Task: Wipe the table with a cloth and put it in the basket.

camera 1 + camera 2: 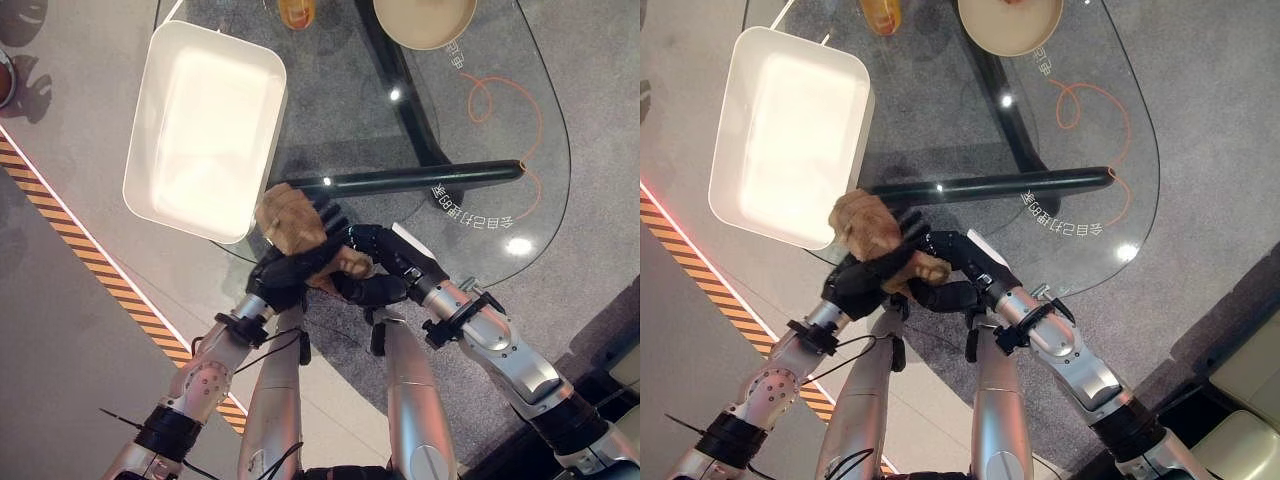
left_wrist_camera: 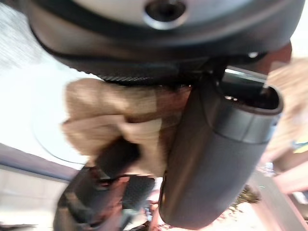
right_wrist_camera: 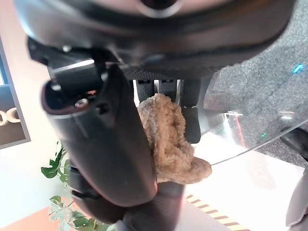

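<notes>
both hands meet at the near edge of the glass worktop (image 1: 470, 200). tan cloth (image 1: 290, 222) bunched between them: left hand (image 1: 285, 272) fingers spread open against it, right hand (image 1: 375, 262) fingers and thumb pinching its other end. white basket (image 1: 205, 125) sits just beside, on the robot's left.

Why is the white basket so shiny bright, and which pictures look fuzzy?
Left eye view: light washes out the white basket and small glare spots sit on the glass table. Left wrist view: the cloth against the left robot hand is blurred. Right wrist view: sharper cloth, bright background.
</notes>
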Robot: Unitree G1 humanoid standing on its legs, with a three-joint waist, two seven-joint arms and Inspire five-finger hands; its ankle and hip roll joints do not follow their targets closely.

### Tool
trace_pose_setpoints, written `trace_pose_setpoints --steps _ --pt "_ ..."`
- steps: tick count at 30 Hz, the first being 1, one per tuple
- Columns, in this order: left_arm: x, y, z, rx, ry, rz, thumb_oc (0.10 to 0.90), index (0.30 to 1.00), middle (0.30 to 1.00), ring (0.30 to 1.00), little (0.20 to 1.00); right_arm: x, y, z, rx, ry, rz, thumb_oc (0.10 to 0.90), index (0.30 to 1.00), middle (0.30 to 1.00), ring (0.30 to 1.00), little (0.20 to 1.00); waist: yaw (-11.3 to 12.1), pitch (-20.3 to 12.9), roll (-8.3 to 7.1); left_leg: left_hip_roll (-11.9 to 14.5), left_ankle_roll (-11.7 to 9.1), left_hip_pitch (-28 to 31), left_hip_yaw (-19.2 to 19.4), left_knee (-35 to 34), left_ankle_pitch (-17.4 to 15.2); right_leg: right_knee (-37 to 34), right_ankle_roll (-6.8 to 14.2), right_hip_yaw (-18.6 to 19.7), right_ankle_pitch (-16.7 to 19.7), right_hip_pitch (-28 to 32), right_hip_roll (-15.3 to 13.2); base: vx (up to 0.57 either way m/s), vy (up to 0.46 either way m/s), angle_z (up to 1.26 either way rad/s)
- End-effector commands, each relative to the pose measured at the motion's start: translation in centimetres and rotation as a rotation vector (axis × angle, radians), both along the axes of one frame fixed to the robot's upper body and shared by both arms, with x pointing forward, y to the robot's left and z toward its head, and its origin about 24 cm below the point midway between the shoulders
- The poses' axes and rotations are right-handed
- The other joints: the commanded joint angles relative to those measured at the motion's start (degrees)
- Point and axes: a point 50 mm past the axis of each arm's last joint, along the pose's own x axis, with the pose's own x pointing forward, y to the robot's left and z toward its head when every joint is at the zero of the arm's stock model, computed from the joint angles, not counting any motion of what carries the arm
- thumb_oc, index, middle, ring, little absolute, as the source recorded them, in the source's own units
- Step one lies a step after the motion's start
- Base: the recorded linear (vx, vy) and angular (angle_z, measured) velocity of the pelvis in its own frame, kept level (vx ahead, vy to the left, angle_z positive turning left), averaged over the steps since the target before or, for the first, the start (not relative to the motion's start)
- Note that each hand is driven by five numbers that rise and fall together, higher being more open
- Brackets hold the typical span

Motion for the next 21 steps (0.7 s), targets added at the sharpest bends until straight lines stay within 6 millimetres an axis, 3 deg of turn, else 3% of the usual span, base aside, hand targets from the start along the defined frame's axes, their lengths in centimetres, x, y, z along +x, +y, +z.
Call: trace_pose_setpoints --steps 1,21 --pt "-0.59 -1.29 1.79 -0.048 -0.100 -0.028 0.100 0.300 0.300 0.300 0.200 -3.18 3.94 6.13 0.221 -0.270 0.278 0.100 0.300 0.300 0.300 0.200 -0.7 -1.5 -0.39 -4.6 2.2 -0.8 3.4 8.3 -8.0 -10.8 1.1 -3.1 8.3 2.2 3.5 0.00 0.000 0.00" --pt "-0.57 -0.57 2.63 -0.273 -0.127 0.027 0.100 0.300 0.300 0.300 0.200 -2.96 3.54 5.74 0.222 -0.258 0.238 0.100 0.300 0.300 0.300 0.200 -0.5 -1.5 -0.87 -4.3 2.1 -0.8 3.7 7.8 -7.9 -10.7 0.9 -4.1 8.1 1.9 3.3 0.00 0.000 0.02"
